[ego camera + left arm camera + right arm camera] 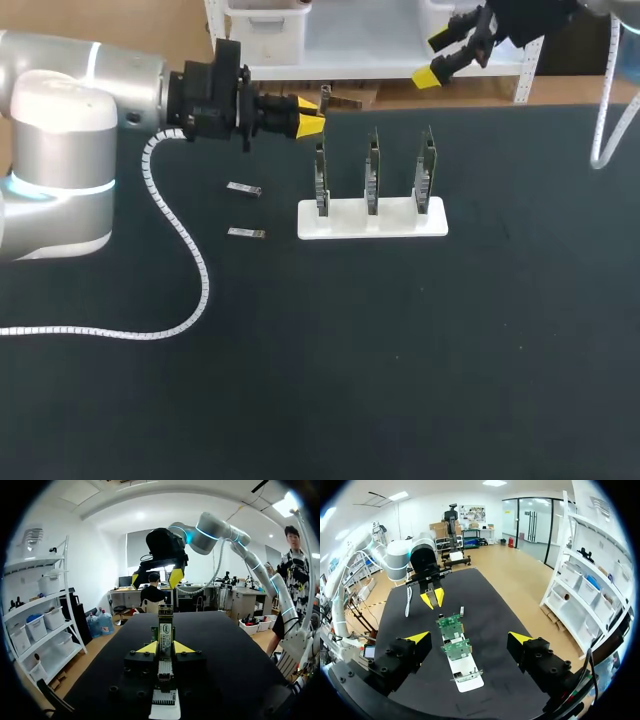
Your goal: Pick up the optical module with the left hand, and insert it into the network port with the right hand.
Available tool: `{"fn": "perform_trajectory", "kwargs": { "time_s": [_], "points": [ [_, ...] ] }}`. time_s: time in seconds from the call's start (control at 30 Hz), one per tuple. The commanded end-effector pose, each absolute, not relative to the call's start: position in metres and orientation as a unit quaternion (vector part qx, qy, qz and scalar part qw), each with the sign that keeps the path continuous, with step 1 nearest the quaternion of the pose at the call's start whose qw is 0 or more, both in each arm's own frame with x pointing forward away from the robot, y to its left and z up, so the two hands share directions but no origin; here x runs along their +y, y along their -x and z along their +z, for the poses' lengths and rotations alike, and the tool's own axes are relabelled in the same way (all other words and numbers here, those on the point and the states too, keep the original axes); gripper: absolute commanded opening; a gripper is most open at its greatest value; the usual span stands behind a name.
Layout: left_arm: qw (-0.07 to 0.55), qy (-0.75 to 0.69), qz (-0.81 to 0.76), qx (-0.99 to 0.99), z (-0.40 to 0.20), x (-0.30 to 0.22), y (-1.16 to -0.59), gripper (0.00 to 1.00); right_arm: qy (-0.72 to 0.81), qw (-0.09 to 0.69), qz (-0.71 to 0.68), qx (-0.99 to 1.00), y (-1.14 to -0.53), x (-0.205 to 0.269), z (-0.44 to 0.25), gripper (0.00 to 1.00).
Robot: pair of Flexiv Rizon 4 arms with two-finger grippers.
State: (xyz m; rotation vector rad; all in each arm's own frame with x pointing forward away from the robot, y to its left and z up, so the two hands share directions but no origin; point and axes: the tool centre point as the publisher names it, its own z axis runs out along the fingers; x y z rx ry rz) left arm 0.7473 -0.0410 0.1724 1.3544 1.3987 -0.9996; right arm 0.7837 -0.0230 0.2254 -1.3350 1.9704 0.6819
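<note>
My left gripper (303, 120) hangs above the table just left of the card stand, shut on a slim optical module (325, 97) whose end sticks out past the yellow tips. In the left wrist view the module (165, 630) stands between the fingers of that gripper (166, 648). Three green network cards (372, 170) stand upright in a white stand (400, 222); their ports are too small to make out. My right gripper (448, 52) hovers wide open at the far right, looking down on the cards (451, 630) and holding nothing (469, 638).
Two spare modules (244, 189) (246, 233) lie on the black tabletop (400, 380) left of the stand. The left arm's white cable (190, 260) loops across the table's left part. The table's far edge runs just behind both grippers.
</note>
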Motion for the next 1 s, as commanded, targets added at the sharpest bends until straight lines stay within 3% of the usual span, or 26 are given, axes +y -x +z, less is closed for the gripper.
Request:
{"fn": "perform_trajectory", "kwargs": {
  "time_s": [0.03,0.17,0.43,1.0],
  "points": [
    [0.457,-0.551,-0.405,0.569,0.173,-0.041,-0.748,0.0,0.509,0.328,0.26,0.752,-0.783,-0.023,0.225,1.0],
    [0.457,-0.551,-0.405,0.569,0.173,-0.041,-0.748,0.0,0.556,0.349,0.245,0.714,-0.784,-0.011,0.24,1.0],
    [0.457,-0.551,-0.405,0.569,0.173,-0.041,-0.748,0.0,0.654,0.277,0.243,0.661,-0.783,0.023,0.247,1.0],
    [0.457,-0.551,-0.405,0.569,0.173,-0.041,-0.748,0.0,0.683,0.309,0.285,0.597,-0.797,0.068,0.217,1.0]
  ]
}}
